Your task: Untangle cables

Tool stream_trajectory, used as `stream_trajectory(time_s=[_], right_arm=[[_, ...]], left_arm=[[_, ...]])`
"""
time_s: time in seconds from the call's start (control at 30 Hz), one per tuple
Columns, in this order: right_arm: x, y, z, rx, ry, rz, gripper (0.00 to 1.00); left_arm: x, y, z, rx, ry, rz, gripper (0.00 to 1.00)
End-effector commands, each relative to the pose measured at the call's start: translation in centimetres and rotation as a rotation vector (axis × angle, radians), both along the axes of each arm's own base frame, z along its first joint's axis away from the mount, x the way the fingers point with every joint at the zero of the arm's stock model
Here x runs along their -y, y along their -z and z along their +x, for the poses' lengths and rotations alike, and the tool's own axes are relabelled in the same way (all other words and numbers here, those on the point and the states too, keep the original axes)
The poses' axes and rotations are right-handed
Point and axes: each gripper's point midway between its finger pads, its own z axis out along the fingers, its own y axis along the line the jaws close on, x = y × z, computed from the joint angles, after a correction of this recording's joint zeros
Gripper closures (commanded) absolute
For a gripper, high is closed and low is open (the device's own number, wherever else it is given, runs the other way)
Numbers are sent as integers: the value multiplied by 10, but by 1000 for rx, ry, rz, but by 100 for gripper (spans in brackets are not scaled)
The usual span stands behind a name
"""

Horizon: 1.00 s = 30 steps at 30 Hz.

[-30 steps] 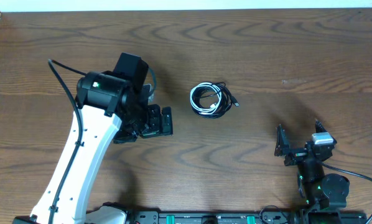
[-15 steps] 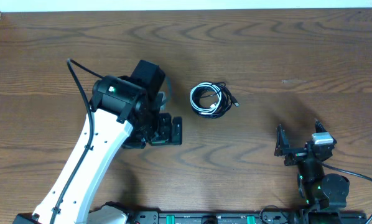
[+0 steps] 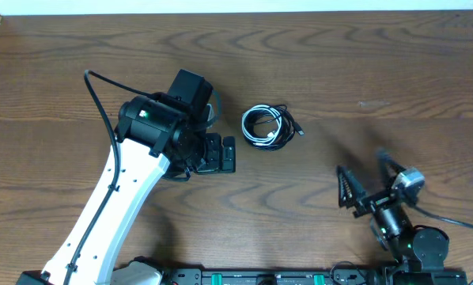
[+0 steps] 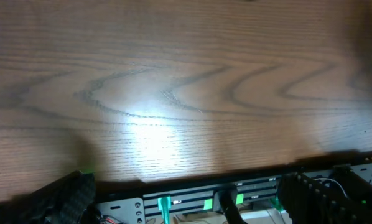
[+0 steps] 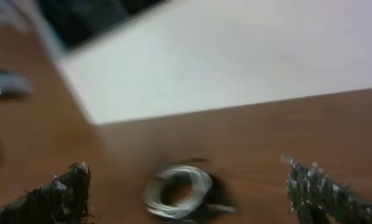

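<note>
The cables [image 3: 268, 127] lie as a small coiled bundle of white and black cord on the wooden table, a plug end sticking out to the right. My left gripper [image 3: 219, 154] stands open just left of and slightly nearer than the bundle, apart from it. Its wrist view shows bare wood and a black rail between the fingers [image 4: 61, 202], with no cables. My right gripper [image 3: 365, 180] is open near the front right, well clear of the bundle. In the blurred right wrist view the cables [image 5: 180, 191] sit ahead between the wide-spread fingers [image 5: 326, 193].
A black rail with green marks [image 4: 173, 202] runs along the table's front edge. A thick black cord [image 3: 102, 103] loops off the left arm. The table's far edge meets a white surface [image 5: 236, 56].
The left arm has swung right, bringing its gripper close to the bundle. The right gripper has turned and shifted left, and is blurred with motion now.
</note>
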Motion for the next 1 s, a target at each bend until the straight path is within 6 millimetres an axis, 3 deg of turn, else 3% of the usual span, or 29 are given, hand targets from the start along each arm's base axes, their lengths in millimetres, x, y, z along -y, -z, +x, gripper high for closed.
stream_trajectory(time_s=[0.0,0.17,0.23,0.33,0.43,0.53,0.7,0.83,0.97], right_arm=[[-22,-24,-19,-19,-195,199,1],[-23,-111,-58,377,-225,131,1],[-20,-136,-66,455,-180,66,1],[-19,-166,-72,474,-113,-71,1],[-11,-186,-68,376,-23,-208,1],[-1,-190,-55,187,33,-288,1],[1,-167,-35,-182,-25,-401,1],[-14,-153,-24,-382,-163,-352,1],[-38,-149,-25,-440,-341,-259,1]], left_arm=[[-4,2,0,5,-5,30,1],[-6,2,1,10,-7,42,1],[-8,3,2,16,-9,54,1],[-9,3,3,18,-10,60,0],[-9,3,3,19,-11,60,1],[-8,2,6,30,-12,54,1],[-11,2,10,29,-71,48,1],[-35,2,19,5,-226,48,1],[-67,3,25,-21,-359,56,1]])
